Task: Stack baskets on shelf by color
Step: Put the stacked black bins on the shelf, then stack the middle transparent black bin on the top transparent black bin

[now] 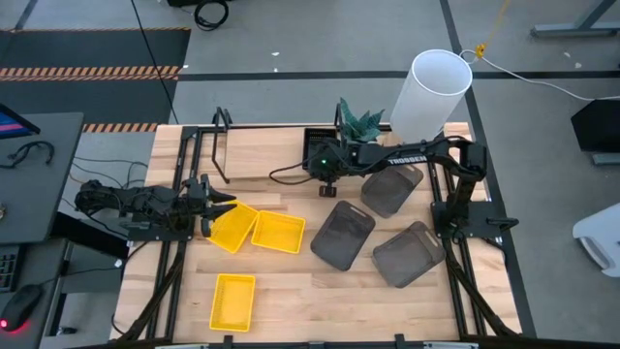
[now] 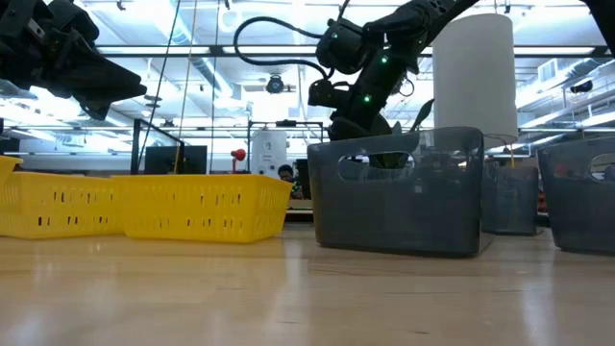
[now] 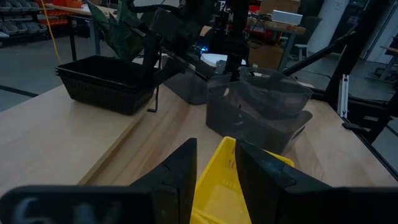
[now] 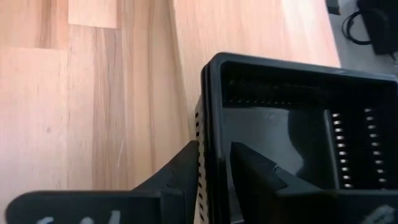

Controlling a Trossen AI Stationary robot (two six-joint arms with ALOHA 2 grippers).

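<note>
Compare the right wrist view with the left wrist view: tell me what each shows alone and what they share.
Right wrist view only: the right gripper straddling the wall of a black mesh basket.

Left wrist view only: the left gripper part open and empty above the yellow baskets, with grey baskets beyond.

Both: the wooden table.

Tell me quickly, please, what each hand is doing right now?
Left hand: still, part open and empty above the yellow baskets.
Right hand: part open around the wall of a black mesh basket.
</note>
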